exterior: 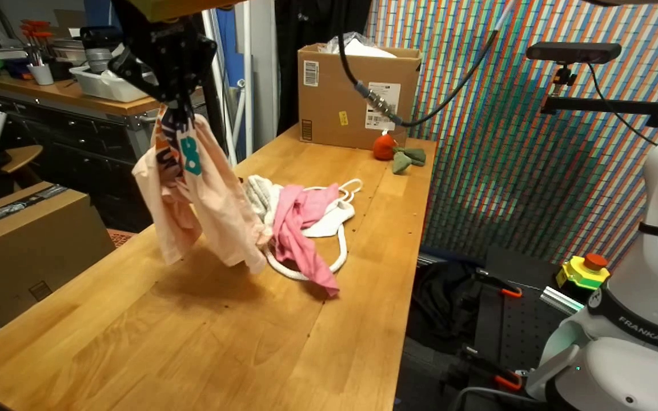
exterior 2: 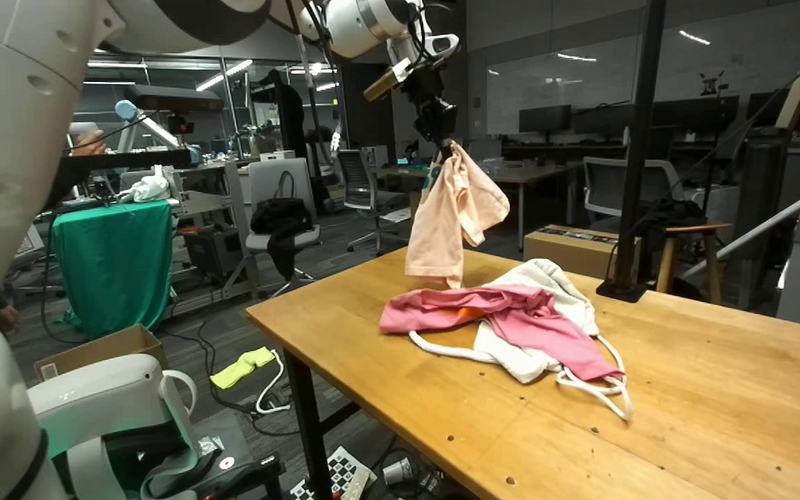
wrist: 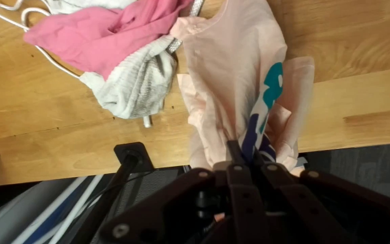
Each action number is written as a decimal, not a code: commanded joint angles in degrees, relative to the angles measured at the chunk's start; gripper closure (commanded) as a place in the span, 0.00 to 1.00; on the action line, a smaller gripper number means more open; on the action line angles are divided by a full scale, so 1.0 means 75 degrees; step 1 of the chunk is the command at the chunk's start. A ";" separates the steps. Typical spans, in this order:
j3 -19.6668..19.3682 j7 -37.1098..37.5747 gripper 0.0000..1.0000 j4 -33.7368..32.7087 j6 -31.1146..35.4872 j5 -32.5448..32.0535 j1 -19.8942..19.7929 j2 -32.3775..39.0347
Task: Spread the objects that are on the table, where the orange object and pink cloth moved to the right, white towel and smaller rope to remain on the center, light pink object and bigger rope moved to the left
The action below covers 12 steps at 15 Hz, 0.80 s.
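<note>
A pale pink shirt [exterior: 220, 200] suspended from the gripper [wrist: 247, 156], whose fingers [wrist: 234, 149] pinch a bunched, printed fold. It hangs by the long edge of the table [exterior: 283, 354] away from the robot's base [exterior: 626, 371], next to the pink cloth [exterior 2: 525, 319] and white towel [wrist: 137, 84]. Probable handling: light, limp, hardly fragile, prone to swing, its loose hem liable to catch the thick rope [exterior: 343, 245]. A deep gathered fold should hold best. Whether the hem touches the cloths cannot be told.
</note>
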<state>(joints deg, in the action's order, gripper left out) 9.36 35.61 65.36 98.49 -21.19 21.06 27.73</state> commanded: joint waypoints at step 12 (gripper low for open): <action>-0.0435 0.1795 0.95 -0.3531 0.0235 0.1937 0.0915 0.2469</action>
<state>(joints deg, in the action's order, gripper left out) 7.45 45.19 46.87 100.36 -9.64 26.73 42.02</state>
